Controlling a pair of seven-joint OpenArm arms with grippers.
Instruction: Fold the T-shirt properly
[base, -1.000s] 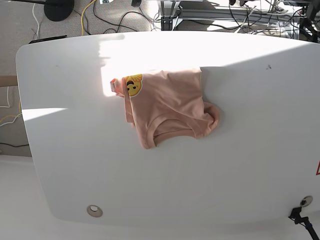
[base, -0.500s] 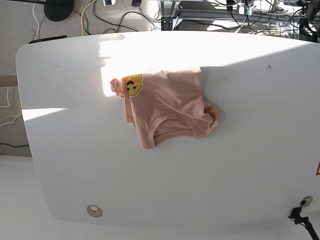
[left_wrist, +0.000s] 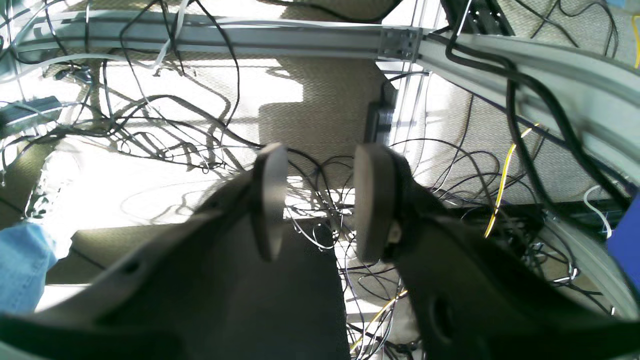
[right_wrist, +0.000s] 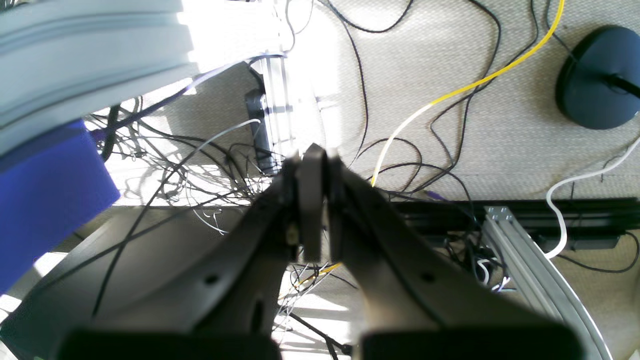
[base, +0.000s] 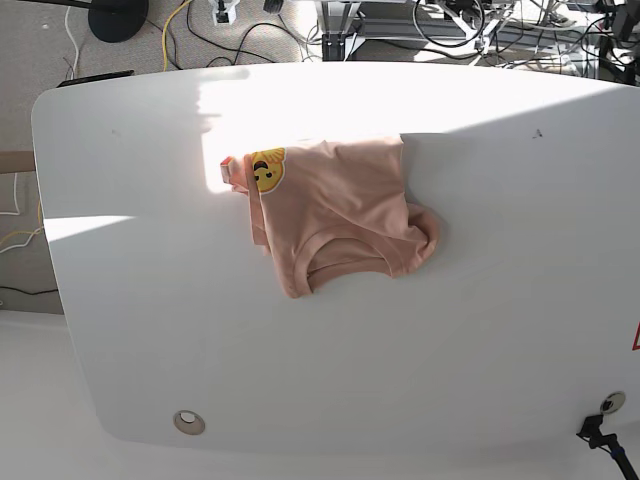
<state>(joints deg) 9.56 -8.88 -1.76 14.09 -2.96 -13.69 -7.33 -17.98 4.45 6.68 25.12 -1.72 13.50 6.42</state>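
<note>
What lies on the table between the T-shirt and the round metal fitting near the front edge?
Nothing: in the base view the white table is bare from the T-shirt to the fitting.

**Hidden and cut off**

Only a part of each arm is seen, at the top edge of the base view. The folded T-shirt (base: 335, 215) hides its own lower layers, and the smiley print (base: 266, 170) is partly tucked under a fold. The table (base: 480, 330) is cropped at the right edge.

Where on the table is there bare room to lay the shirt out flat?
The white table is bare on every side of the bunched T-shirt. The widest room is between the shirt and the near edge, and on the right. No crowded patch.
</note>
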